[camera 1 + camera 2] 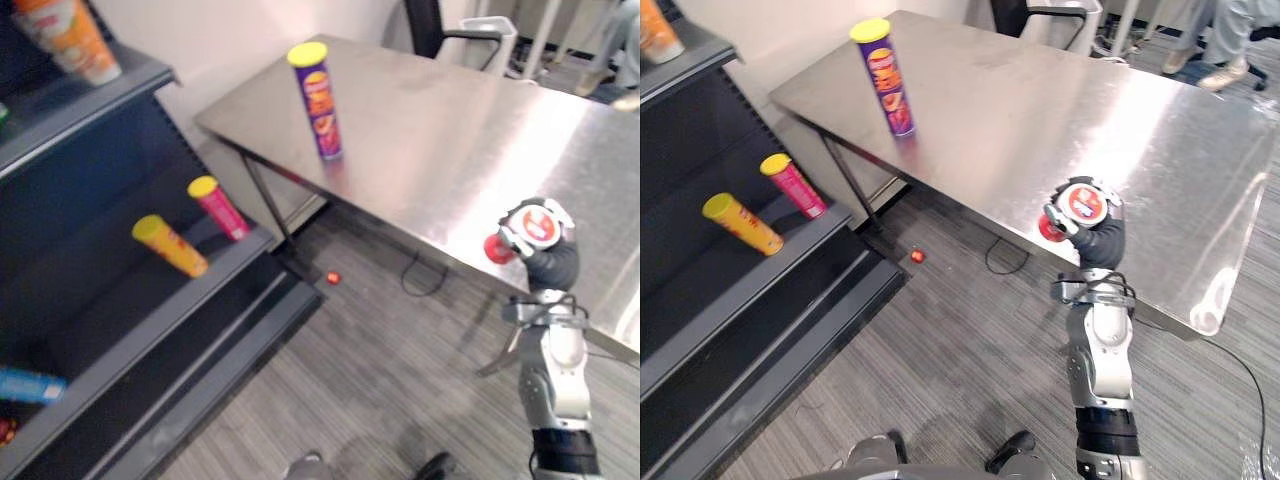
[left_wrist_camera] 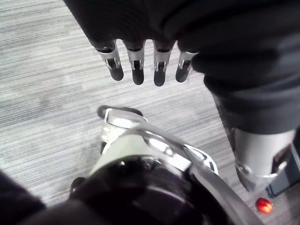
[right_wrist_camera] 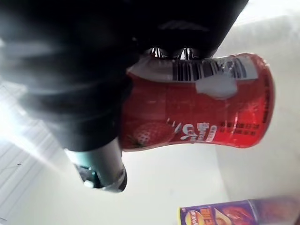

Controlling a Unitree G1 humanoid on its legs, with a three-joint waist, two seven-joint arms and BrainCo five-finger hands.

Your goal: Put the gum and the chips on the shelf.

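— What's in view?
— A steel table [image 1: 450, 130] beside a dark shelf [image 1: 120, 330]; a purple chips can [image 1: 320, 100] stands upright on the table.
— The hands?
— The right hand [image 1: 1100, 243] curls round a red gum bottle [image 1: 1080, 207] at the table's edge; the left hand [image 2: 136, 65] hangs loose, empty.

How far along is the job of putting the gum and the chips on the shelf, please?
Done: neither item looks shelved yet. In hand: the right robot hand grips the red gum tub at the table edge. Left: carrying the gum to the shelf, which holds a yellow can and a pink can, then the purple chips can standing on the table. The left robot hand hangs open.
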